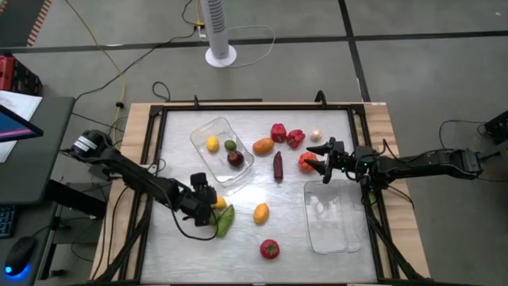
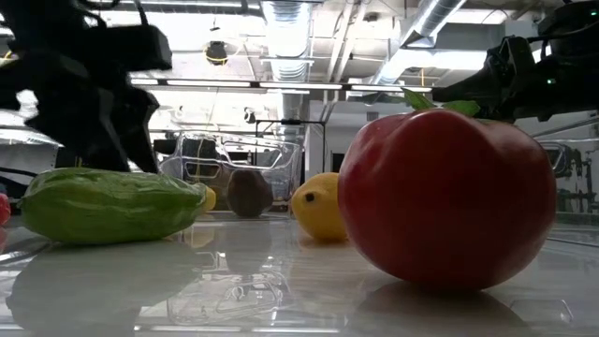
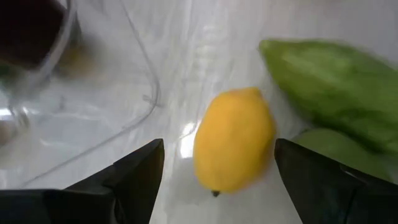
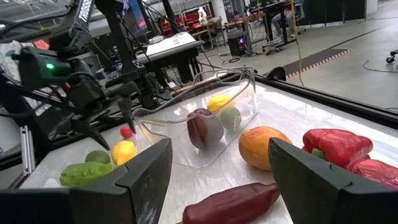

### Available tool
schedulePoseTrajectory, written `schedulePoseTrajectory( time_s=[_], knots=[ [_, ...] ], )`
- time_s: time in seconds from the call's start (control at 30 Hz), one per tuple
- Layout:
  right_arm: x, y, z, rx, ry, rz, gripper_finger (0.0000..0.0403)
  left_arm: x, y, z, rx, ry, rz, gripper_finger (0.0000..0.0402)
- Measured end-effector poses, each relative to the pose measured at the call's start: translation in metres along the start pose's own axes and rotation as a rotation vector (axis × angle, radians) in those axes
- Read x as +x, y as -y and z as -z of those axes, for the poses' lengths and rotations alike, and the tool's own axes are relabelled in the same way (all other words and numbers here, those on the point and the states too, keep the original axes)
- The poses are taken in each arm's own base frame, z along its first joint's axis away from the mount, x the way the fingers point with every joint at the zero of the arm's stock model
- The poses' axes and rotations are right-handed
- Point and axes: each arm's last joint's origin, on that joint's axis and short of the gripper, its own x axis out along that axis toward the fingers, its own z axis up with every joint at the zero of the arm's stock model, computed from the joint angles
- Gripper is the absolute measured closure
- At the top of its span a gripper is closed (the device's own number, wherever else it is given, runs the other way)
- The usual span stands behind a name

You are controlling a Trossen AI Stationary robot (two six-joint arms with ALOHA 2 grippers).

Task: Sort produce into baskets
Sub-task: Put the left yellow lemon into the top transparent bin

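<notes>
- Grey concrete floor (image 1: 413,16) with seams and loose cables surrounds the work area, and a white pedestal fan base (image 1: 221,54) stands beyond the far edge.
- Glossy white desk (image 1: 286,230) framed in pale wood (image 1: 135,143); overhead lights mirror in it.
- In the low view the room behind shows ceiling ducts and strip lights; the right wrist view shows other benches and equipment. No writing is legible.
- Clear rectangular plastic basket (image 1: 208,129) on the left half holds a yellow piece, a green lime and a dark purple piece.
- Second clear plastic basket (image 1: 333,226) lies near the right arm.
- Loose produce: two red peppers (image 1: 286,134), an orange fruit (image 1: 263,146), a dark red elongated piece (image 1: 278,165), a yellow-orange fruit (image 1: 260,212), a red tomato (image 1: 270,249), a green cucumber (image 1: 225,220).
- Left end effector (image 1: 213,203) is low, fingers wide apart around a small yellow lemon (image 3: 233,140), not closed on it.
- Right end effector (image 1: 316,163) hovers by a red piece, fingers spread, holding nothing.
</notes>
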Motion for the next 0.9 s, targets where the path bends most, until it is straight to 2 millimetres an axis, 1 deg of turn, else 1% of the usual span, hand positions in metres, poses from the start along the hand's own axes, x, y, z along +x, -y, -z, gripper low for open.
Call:
schedulePoseTrajectory(
  time_s=[0.17,0.3,0.37,0.53,0.7,0.8,0.9],
  knots=[
    [0.000,0.000,0.000,0.000,0.000,0.000,0.0112,0.011,-0.004,0.008,-0.035,-0.005,0.062,0.0109],
    [0.000,0.000,0.000,-0.001,0.000,0.000,0.0112,0.013,-0.004,0.009,-0.033,0.007,0.062,0.0110],
    [0.000,0.000,0.000,-0.001,0.000,0.000,0.0112,0.014,-0.005,0.011,-0.035,0.008,0.067,0.0118],
    [0.000,0.000,0.000,-0.002,0.000,0.000,0.0112,0.019,-0.005,0.018,-0.036,-0.002,0.095,0.0164],
    [0.000,0.000,0.000,-0.002,0.000,0.000,0.0112,0.016,-0.004,0.015,-0.028,0.003,0.104,0.0229],
    [0.000,0.000,0.000,-0.002,0.000,0.000,0.0112,0.006,-0.005,0.008,0.006,-0.013,0.100,0.0258],
    [0.000,0.000,0.000,-0.001,0.000,0.000,0.0112,-0.008,-0.010,0.001,0.038,-0.054,0.055,0.0265]
  ],
)
